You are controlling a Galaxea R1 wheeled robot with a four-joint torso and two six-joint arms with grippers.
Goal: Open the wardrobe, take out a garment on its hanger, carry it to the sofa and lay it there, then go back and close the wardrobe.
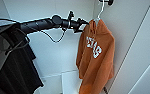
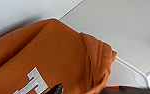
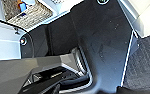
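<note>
The wardrobe (image 1: pixel 53 57) stands open, showing its white interior, with one white door (image 1: pixel 141 50) swung out to the right. Inside hangs the garment (image 1: pixel 96 62), a burnt-orange hooded sweatshirt with white block letters, on a thin white hanger (image 1: pixel 100 12) hooked on a dark fitting at the top. My left arm reaches in from the left, and my left gripper (image 1: pixel 83 25) is right at the sweatshirt's shoulder near the collar. In the left wrist view the orange cloth (image 2: pixel 53 55) is very close, and the hanger's white arm (image 2: pixel 141 75) pokes out beside it.
A black T-shirt (image 1: pixel 16 72) hangs at the left of the wardrobe, under my arm. A low white shelf (image 1: pixel 66 82) sits at the wardrobe's bottom. The right wrist view shows a wicker basket (image 3: pixel 31 15) and dark carpet (image 3: pixel 146 65).
</note>
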